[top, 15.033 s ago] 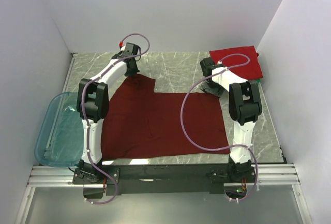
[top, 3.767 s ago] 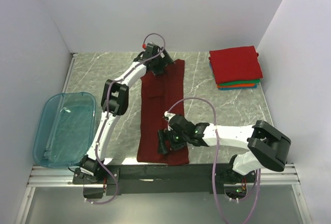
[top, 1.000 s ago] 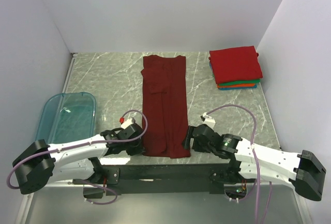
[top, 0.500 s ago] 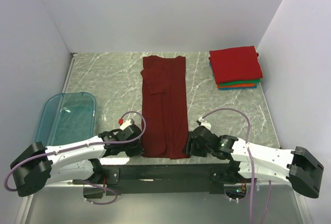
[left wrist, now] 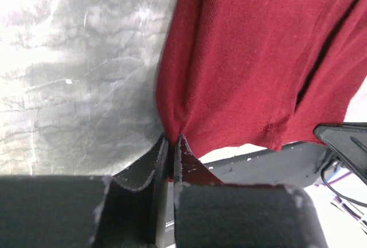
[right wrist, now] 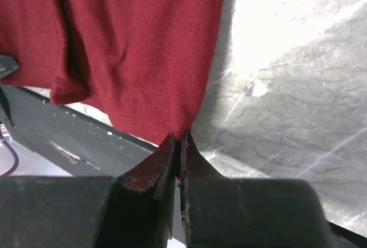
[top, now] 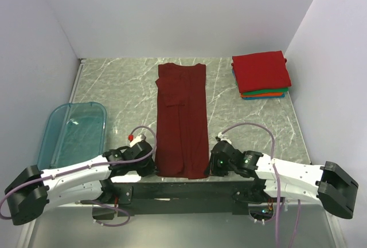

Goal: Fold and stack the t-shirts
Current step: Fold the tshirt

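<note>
We pinch maroon t-shirt (top: 182,119), long strip mid-counter (top: 120,87). Left pincer (left wrist: 171,142) clamped on 7 o'clock hem corner, right pincer (right wrist: 178,139) on 5 o'clock corner. Next, we judge: lift hem together, carry toward 12 o'clock collar.

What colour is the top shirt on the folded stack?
A bright red folded cloth shirt, clearest in the top external view.

Plain white walls (top: 172,13) box in a grey marbled table (top: 114,82) — light even, bright.
</note>
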Available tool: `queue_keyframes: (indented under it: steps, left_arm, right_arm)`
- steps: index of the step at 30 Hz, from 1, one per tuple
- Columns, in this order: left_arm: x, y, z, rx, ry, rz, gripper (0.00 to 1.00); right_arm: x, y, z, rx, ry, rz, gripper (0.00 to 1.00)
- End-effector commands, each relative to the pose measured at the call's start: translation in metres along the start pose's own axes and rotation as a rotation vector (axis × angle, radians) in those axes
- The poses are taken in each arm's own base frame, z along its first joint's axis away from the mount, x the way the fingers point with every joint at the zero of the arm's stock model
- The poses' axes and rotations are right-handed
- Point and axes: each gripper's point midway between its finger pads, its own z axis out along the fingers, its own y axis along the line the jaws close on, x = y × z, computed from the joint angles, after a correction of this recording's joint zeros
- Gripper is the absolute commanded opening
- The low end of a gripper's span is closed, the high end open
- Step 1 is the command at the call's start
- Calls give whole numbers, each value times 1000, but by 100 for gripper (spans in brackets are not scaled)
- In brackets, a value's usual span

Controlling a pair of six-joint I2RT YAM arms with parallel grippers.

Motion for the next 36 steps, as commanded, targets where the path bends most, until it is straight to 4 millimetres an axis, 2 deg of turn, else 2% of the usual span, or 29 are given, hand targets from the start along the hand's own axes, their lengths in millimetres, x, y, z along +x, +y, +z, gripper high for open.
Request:
queue_keyframes:
  steps: [1,7,17,19,23,27,29,36]
  left_arm:
    - [5,-3,-5,37,20,-28,1]
    - [-3,-21,-15,101,-11,-5,1]
    - [-23,-38,-23,57,-79,77,1]
    - [-29,-43,-26,28,-100,83,1]
    - [-53,-56,-32,17,-185,104,1]
    - [-81,-81,-38,64,-244,110,1]
    - [-99,-86,-42,67,-289,110,1]
    - [-155,-107,-47,94,-370,126,1]
  right_arm:
    - [-4,10,-5,-55,-17,-7,5]
    - [-14,29,-14,-122,-57,-37,2]
    - [-40,44,-27,-127,-141,-67,0]
    - [-51,48,-30,-117,-172,-85,0]
    - [-80,55,-39,-107,-236,-87,0]
    - [-105,65,-45,-119,-281,-103,0]
    - [-113,68,-45,-118,-292,-105,0]
    - [-164,83,-56,-108,-399,-94,0]
